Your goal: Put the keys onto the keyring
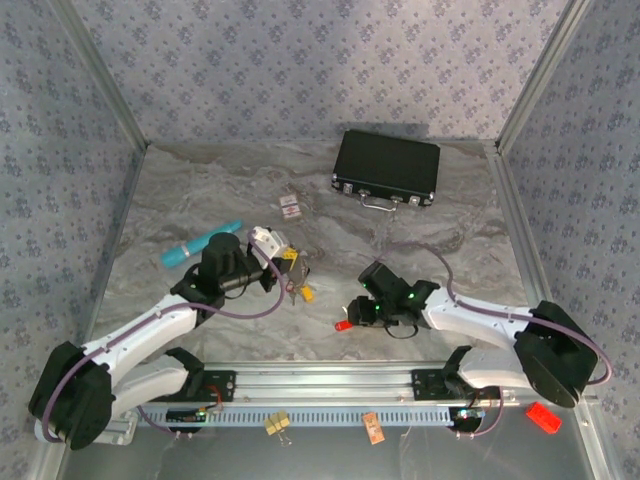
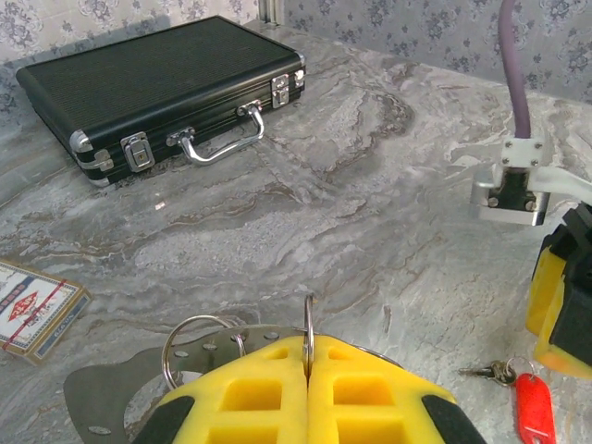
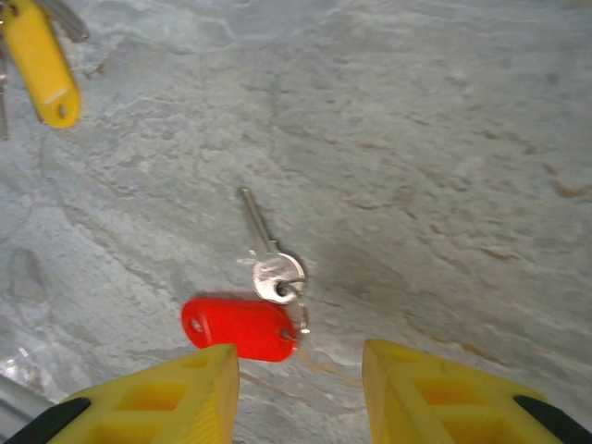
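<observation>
Two grippers share the work here. The left gripper (image 2: 308,353) has its yellow fingers pressed together on the keyring (image 2: 309,319), which stands edge-on in the seam between them, well above the table (image 2: 370,203); a second loop of wire curls out to one side of the fingers. The right gripper (image 3: 301,370) has its jaws apart and hangs low over the red key (image 3: 242,328), which lies flat on the table between and just ahead of the fingertips, its metal blade pointing away from them; nothing is held. From above, the red key (image 1: 343,326) sits just beside the right gripper (image 1: 362,310) and well apart from the left gripper (image 1: 270,242). A yellow key (image 3: 42,60) lies nearer the left gripper; whether it already hangs on the keyring I cannot tell. Farther back are the cards (image 2: 32,310) and the case (image 2: 166,83), neither in play. The step in hand looks like picking up the red key while the keyring is held ready. Next, the right gripper would need to drop a little, close on the flat red tag without sliding it, lift, and carry the key's small loop across to the pinched keyring, a fine alignment since both wires are thin.
</observation>
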{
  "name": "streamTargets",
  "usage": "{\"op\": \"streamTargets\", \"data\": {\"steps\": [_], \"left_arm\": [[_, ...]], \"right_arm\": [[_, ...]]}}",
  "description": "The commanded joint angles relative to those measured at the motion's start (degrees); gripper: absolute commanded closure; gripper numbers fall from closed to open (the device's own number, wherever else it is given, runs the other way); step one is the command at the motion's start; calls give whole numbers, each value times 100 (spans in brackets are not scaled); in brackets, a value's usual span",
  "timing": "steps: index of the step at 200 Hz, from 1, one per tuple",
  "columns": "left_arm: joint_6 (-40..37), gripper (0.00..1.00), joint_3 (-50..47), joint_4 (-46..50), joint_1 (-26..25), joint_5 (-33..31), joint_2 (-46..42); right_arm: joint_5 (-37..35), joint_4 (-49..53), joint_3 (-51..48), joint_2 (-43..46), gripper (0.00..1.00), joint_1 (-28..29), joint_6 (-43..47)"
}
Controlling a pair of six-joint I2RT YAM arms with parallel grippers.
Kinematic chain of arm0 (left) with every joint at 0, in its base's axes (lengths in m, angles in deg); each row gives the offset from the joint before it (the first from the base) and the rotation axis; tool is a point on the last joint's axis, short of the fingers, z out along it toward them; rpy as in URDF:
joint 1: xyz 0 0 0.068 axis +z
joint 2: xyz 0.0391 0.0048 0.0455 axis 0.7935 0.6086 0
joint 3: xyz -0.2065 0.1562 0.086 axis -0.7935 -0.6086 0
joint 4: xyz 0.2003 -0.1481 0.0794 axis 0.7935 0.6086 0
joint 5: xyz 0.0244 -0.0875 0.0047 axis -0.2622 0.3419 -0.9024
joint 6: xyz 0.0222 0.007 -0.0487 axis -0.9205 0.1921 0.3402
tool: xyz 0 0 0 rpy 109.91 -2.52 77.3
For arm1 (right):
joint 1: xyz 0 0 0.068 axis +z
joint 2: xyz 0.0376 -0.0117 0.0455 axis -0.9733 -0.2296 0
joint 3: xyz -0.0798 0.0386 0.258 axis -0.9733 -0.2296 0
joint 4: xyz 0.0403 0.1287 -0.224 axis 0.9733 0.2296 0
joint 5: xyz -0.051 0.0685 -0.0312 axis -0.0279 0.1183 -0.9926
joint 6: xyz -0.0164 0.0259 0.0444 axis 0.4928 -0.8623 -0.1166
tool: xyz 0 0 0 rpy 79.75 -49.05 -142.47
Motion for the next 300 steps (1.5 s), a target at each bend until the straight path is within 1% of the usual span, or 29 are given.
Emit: {"op": "streamTargets", "data": {"steps": [1, 67, 95, 145, 182, 212, 260, 300], "left_arm": [[-126, 100, 201, 74, -43, 145, 1], [-196, 100, 218, 96, -42, 143, 8], [-202, 100, 214, 109, -42, 134, -6], [-201, 100, 214, 106, -49, 134, -8], [-203, 100, 206, 108, -43, 142, -5], [-205, 100, 205, 115, -46, 151, -18], [-213, 100, 205, 120, -48, 161, -9], [-218, 100, 205, 131, -45, 160, -13]], "right_arm": [[366, -245, -101, -130, 60, -50, 88], [409, -258, -70, -472, 68, -131, 63], [480, -325, -22, -544, 73, -141, 64], [502, -414, 12, -592, 78, -164, 69], [575, -510, 8, -597, 79, -169, 47], [560, -536, 15, -575, 77, -168, 31], [592, -604, 22, -608, 77, -180, 28], [582, -615, 40, -687, 80, -185, 29]]}}
